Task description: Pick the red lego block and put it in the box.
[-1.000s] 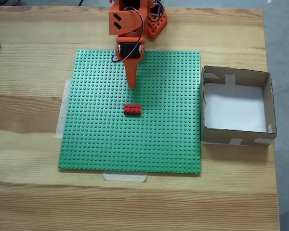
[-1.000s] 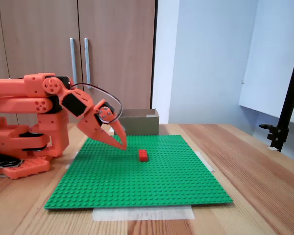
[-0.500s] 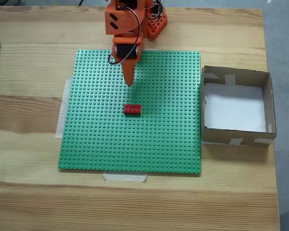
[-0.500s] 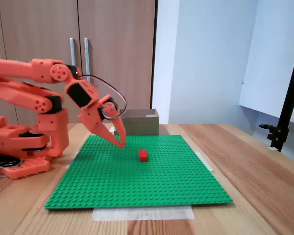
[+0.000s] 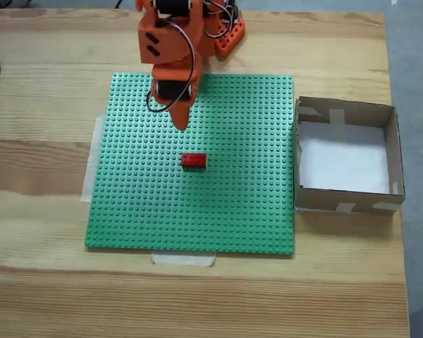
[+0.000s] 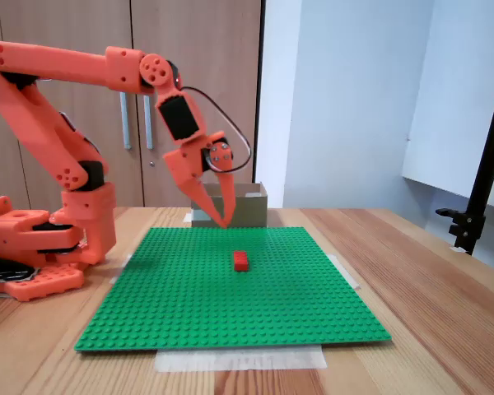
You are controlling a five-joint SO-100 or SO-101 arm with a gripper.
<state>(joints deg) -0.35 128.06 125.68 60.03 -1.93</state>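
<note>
Arm raised gripper (image 6: 223, 220) clear off green baseplate (image 5: 247, 204) over last second; fingers together, empty. Red lego block (image 5: 193, 160) untouched mid-plate, at gripper's 5 o'clock in top view (box (image 5: 347, 113) at block's 3 o'clock). I reckon approach only starting

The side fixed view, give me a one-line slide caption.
Orange arm's gripper poised, fingers together, above the red block on the green baseplate, box behind.
</note>
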